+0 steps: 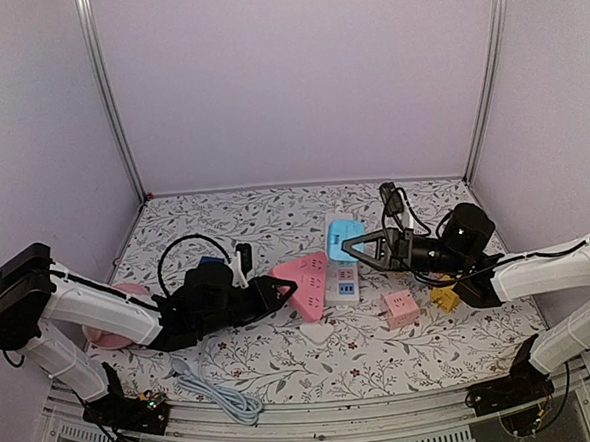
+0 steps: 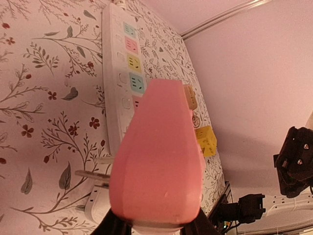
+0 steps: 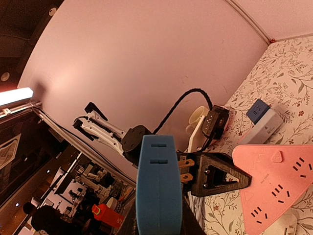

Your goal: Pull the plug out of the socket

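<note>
My left gripper [image 1: 269,295] is shut on the narrow end of a pink triangular socket block [image 1: 307,280], which fills the left wrist view [image 2: 156,156]. My right gripper [image 1: 362,247] is shut on a light blue plug [image 1: 344,233]. In the right wrist view the blue plug [image 3: 159,186] stands between my fingers with its two brass prongs [image 3: 186,169] bare, apart from the pink socket block [image 3: 274,181]. The plug hangs over the far end of a white power strip [image 1: 345,286].
A loose white plug [image 1: 317,332] lies under the pink block's near corner. A pink cube [image 1: 401,308] and a yellow cube [image 1: 444,298] sit right of the strip. A white cable [image 1: 220,394] lies at the near edge and a black cable [image 1: 172,254] loops far left.
</note>
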Controlling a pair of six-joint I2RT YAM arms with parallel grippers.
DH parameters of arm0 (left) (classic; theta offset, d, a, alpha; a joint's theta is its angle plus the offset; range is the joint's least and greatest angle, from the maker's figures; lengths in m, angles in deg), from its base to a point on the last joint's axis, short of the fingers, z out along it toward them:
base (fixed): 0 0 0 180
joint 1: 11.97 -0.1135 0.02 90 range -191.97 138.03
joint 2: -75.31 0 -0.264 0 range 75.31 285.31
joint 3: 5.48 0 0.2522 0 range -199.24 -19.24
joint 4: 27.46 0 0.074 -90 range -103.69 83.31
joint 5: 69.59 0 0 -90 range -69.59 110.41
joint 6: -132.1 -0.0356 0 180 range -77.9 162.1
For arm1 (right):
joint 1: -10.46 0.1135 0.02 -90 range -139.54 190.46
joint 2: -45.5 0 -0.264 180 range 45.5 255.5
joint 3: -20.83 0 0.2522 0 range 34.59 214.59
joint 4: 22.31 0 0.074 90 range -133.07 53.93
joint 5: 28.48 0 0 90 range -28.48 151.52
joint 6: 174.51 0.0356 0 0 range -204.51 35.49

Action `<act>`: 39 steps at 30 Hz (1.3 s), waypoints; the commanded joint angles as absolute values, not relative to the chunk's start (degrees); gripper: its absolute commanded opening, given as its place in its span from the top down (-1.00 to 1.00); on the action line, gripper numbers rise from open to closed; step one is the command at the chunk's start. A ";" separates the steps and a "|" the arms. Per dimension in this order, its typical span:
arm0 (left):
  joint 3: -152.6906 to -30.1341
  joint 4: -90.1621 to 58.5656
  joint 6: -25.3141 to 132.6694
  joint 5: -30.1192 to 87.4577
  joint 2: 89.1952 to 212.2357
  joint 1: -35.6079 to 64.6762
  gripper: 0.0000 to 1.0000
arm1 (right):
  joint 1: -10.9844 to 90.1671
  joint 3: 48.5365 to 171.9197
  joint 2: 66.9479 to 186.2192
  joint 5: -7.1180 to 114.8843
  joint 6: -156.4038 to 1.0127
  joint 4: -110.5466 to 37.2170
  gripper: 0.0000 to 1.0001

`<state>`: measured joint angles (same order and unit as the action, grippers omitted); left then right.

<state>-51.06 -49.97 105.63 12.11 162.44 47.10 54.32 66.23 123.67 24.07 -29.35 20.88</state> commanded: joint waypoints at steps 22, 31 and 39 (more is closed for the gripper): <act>-61.09 -35.84 95.27 12.17 166.37 39.71 1.00 | 61.71 59.68 123.28 44.19 -42.02 -14.84 0.94; -65.27 -34.41 94.39 15.06 172.69 38.58 1.00 | 62.69 60.27 127.31 44.95 -42.97 -16.90 0.92; -66.90 -34.30 94.39 16.19 175.77 37.77 1.00 | 62.68 61.89 130.54 45.90 -44.39 -19.20 0.86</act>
<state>-65.04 -33.49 95.37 15.06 174.77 38.97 62.32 60.29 129.03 44.53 -42.97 -17.92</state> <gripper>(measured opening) 0.300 0.163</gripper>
